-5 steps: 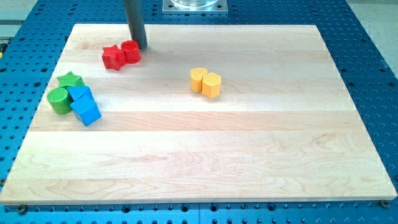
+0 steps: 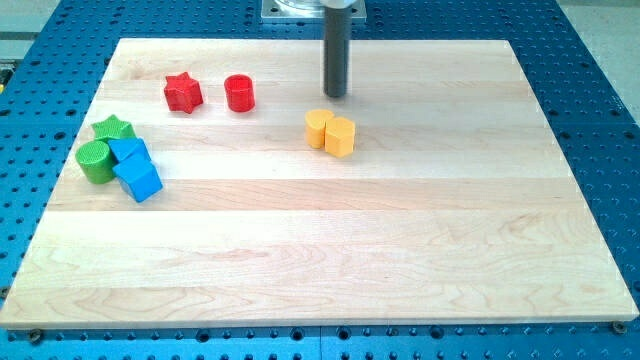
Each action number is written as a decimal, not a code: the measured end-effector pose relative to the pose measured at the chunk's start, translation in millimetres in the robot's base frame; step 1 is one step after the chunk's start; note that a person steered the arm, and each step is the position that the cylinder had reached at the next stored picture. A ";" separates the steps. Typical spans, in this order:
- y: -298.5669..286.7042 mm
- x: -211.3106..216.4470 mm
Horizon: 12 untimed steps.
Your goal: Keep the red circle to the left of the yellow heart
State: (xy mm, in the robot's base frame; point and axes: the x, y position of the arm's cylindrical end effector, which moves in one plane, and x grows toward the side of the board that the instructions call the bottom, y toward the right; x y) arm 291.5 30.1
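Note:
The red circle (image 2: 239,93) stands on the wooden board (image 2: 320,260) near the view's top left, a little apart from a red star (image 2: 183,92) on its left. Two yellow blocks touch each other right of the red circle and slightly lower: a heart-like one (image 2: 318,129) on the left and a hexagon-like one (image 2: 341,137) on the right. My tip (image 2: 335,95) is just above the yellow pair and well to the right of the red circle, touching no block.
At the view's left edge sits a cluster: a green star (image 2: 113,128), a green circle (image 2: 97,161) and two blue blocks (image 2: 137,170). The board lies on a blue perforated table (image 2: 600,100).
The red circle has moved right, away from the red star. My tip has swept from beside the red blocks to the right, above the yellow pair.

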 end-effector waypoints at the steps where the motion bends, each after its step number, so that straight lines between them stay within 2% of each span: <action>1: -68.5 -23.6; 3: -148.8 -3.1; 4: -109.9 54.0; 5: -47.5 77.5; 6: -66.4 76.9; 7: -30.7 105.4; 8: 72.0 119.1; 9: 110.2 122.2; 10: 91.1 160.5; 11: 148.3 216.3; 12: 157.7 192.1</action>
State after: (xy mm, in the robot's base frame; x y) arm 483.6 187.8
